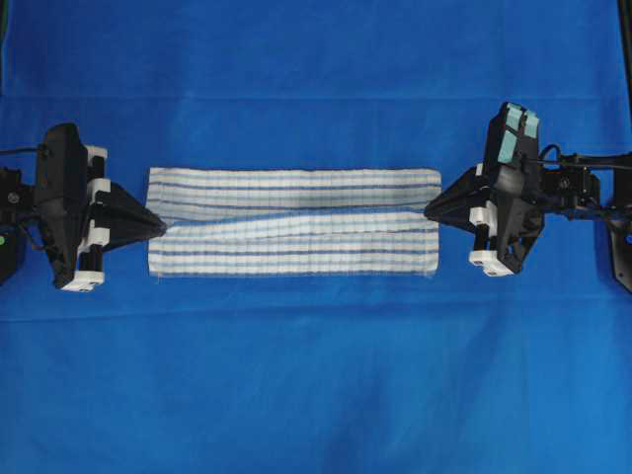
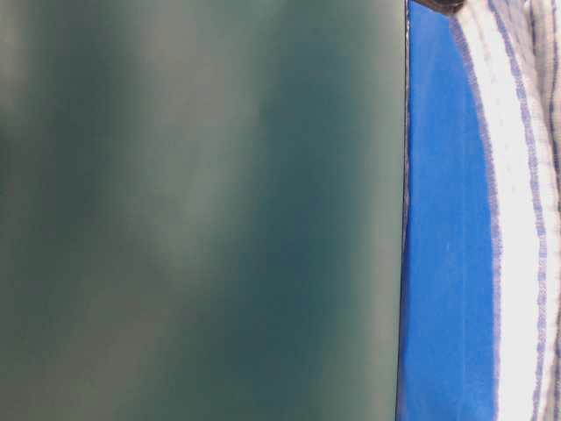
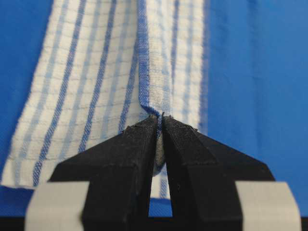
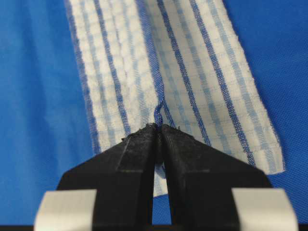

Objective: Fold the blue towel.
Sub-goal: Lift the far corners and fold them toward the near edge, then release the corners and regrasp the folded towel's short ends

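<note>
The blue towel [image 1: 293,222], white with thin blue stripes, lies as a long folded strip across the middle of the blue table covering [image 1: 316,375]. A raised ridge of cloth runs lengthwise along the strip's middle. My left gripper [image 1: 161,226] is at the strip's left end, shut on that ridge, which shows pinched between the tips in the left wrist view [image 3: 159,117]. At the right end my right gripper [image 1: 429,209] is shut on the same ridge, seen pinched in the right wrist view [image 4: 158,126]. The towel [image 2: 517,210] also fills the right edge of the table-level view.
A dark green blurred surface [image 2: 202,210] blocks most of the table-level view. The plain blue table covering spreads all around the towel. Both arms' bodies [image 1: 59,202] [image 1: 553,193] lie at the table's left and right sides.
</note>
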Motion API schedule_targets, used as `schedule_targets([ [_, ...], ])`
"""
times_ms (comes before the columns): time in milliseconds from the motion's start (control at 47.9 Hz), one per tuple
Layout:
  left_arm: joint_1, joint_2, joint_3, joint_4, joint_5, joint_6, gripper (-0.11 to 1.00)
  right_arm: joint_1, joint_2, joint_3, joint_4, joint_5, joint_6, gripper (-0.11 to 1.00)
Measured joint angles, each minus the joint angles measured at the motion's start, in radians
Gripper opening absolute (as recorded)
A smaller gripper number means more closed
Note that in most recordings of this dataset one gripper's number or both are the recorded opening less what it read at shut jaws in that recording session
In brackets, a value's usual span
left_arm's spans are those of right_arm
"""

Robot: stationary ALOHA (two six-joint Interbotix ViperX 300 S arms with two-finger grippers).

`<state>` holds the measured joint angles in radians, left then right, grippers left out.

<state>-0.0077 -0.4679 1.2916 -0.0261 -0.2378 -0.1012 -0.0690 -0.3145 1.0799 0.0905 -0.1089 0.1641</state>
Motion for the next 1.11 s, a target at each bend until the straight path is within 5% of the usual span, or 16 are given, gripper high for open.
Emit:
schedule_targets([
  [501,-0.008,0.018,0.002,0.0,0.0,-0.005,0.05,0.02,0.051,-0.005,0.04,0.0,0.002,0.13],
  [710,-0.008,0.011,0.002,0.0,0.0,-0.006,0.4,0.037,0.067,-0.029,0.041,0.002,0.002,0.65],
  [898,-0.006,-0.014,-0.002,0.0,0.0,0.011,0.73,0.029,0.049,-0.031,0.041,0.002,-0.008,0.6],
  [1107,0.083,-0.026,-0.008,0.0,0.002,0.018,0.71,-0.083,0.034,-0.028,0.04,0.003,-0.014,0.6],
])
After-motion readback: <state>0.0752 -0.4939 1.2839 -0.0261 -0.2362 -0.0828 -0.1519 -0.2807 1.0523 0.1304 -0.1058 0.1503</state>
